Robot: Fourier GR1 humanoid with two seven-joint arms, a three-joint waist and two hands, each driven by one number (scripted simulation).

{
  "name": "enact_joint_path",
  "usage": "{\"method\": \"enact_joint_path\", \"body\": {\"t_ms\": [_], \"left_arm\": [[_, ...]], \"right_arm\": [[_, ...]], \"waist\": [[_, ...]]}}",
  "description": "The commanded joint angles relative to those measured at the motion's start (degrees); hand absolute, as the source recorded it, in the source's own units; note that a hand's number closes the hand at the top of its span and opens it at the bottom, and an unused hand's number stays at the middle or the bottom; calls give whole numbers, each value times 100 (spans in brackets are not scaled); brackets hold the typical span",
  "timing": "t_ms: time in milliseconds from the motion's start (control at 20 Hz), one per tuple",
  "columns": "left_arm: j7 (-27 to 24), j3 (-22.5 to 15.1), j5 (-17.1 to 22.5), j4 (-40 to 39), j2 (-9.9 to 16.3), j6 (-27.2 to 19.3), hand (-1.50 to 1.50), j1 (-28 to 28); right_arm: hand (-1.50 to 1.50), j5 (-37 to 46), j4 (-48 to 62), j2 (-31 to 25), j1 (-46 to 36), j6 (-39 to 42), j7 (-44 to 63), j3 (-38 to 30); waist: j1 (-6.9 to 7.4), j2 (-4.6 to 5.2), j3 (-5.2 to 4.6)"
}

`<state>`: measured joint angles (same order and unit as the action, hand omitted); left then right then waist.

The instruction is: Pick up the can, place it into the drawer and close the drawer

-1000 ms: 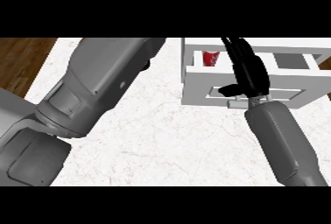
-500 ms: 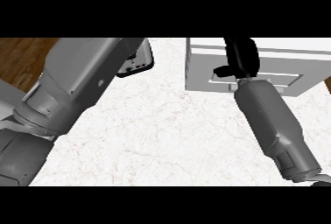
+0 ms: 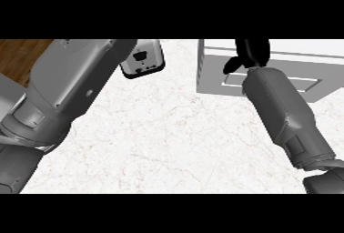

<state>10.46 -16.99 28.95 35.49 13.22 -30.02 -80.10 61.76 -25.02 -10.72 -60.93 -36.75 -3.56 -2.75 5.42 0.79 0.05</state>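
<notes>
The white drawer unit (image 3: 216, 73) stands at the back right of the marble counter (image 3: 168, 136), and its drawer front (image 3: 322, 86) sits flush with the box. The can is hidden from view. My right hand (image 3: 250, 51) rests against the top of the drawer front with its fingers straight and its thumb sticking out to the left; the picture's upper edge cuts off the fingertips. My left forearm fills the left side. Its grey wrist end (image 3: 142, 56) shows, and the left hand itself is partly in view.
Dark wooden floor (image 3: 23, 57) shows past the counter's left edge at the upper left. Bare marble lies between the two forearms. My right forearm (image 3: 285, 113) runs diagonally from the lower right up to the drawer.
The drawer was open with a red can inside; it has slid shut under my right hand and the can is out of sight. My left forearm has moved left, towards the picture's edge.
</notes>
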Motion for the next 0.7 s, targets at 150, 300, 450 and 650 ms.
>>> {"method": "enact_joint_path", "body": {"t_ms": [150, 300, 450, 650], "left_arm": [[112, -56, -59, 634, 303, 99, -150, 443], [182, -75, -38, 846, 290, 106, -150, 628], [298, -85, -68, 1095, 444, 65, -150, 707], [504, -97, -11, 1412, 590, 194, -150, 960]], "right_arm": [[-150, -158, 510, -89, -709, -203, -143, -319], [-150, -465, 453, -54, -838, -148, -424, -558], [-150, -836, 314, 120, -792, -126, -875, -815], [-150, -919, 493, 130, -881, -130, -1017, -961]], "waist": [[175, 42, 0], [177, 36, 5], [133, -9, 11], [171, 23, 9]]}}
